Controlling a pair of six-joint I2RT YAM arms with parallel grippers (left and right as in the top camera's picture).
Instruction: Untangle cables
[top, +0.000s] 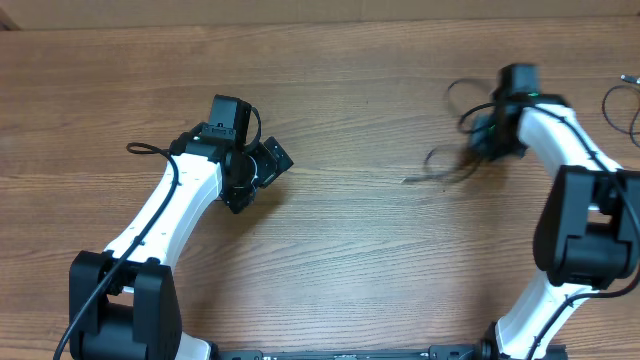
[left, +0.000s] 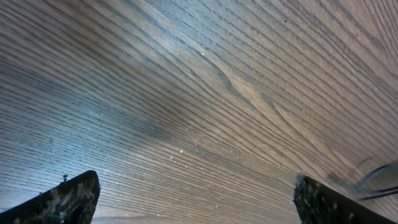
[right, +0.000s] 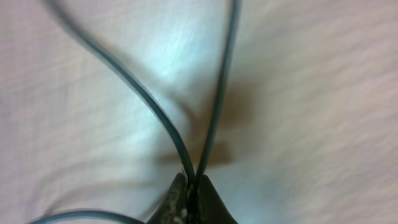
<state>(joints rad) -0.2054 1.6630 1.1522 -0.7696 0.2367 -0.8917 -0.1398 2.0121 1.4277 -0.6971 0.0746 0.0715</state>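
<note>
From overhead, we saw the cables (top: 445, 170) hanging blurred from the right end effector (top: 490, 135) above the worktop. In the left wrist view, the left end effector (left: 196, 205) gaped wide, holding nothing. In the right wrist view, closed fingers (right: 214, 205) pinched two strands of the cables.

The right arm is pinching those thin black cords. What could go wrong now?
The right end effector is shut on two strands of the cables at once, so pulling might tighten the tangle rather than free it. The left end effector is open and holds nothing, so the whole bundle may just drag along.
</note>
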